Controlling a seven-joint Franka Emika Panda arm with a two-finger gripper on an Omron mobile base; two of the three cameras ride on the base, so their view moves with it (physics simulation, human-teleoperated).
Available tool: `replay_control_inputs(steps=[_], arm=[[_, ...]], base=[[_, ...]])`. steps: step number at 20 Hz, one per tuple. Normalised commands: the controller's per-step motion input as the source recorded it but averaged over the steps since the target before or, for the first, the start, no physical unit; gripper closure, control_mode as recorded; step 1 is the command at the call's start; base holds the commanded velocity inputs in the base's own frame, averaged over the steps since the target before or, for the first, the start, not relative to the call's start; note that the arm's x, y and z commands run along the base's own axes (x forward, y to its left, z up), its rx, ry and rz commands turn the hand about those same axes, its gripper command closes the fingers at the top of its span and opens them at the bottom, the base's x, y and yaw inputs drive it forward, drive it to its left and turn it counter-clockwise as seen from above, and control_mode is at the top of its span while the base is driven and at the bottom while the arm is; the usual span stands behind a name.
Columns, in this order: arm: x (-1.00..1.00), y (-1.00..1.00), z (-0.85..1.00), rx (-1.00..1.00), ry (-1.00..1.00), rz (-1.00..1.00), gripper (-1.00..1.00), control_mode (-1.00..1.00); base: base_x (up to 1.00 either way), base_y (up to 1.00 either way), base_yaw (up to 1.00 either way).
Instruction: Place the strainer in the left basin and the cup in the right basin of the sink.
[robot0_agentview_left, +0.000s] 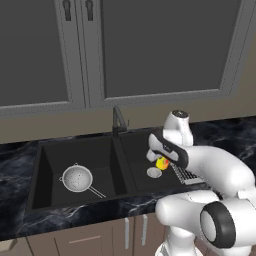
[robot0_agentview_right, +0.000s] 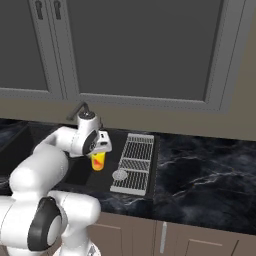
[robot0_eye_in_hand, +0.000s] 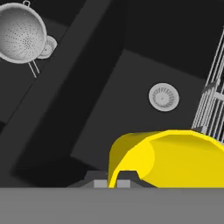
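left base view showed one strainer (robot0_agentview_left: 77, 178) lying in the left basin (robot0_agentview_left: 52, 165), and one cup (robot0_agentview_left: 161, 163), yellow, clamped in the gripper (robot0_agentview_left: 160, 161) above the right basin (robot0_agentview_left: 137, 155) near its drain (robot0_agentview_left: 154, 172). one wire rack (robot0_agentview_right: 134, 162) sat at the sink's (robot0_agentview_left: 42, 147) right.

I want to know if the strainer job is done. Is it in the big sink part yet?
Yes, in. The strainer lies on the floor of the left basin, its thin handle pointing toward the front.
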Motion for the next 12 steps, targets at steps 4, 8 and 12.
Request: replay_control_inputs(steps=[4,8,12], arm=[[0.26,0.0,-0.32,-0.02,0.0,0.22,1.0,-1.0],[0.26,0.0,-0.3,-0.03,0.0,0.18,1.0,-1.0],[0.25,0.04,-0.24,-0.05,0.0,0.09,1.0,-1.0]], base=[[0.0,0.0,0.0],[0.0,0.0,0.0],[0.0,0.0,0.0]])
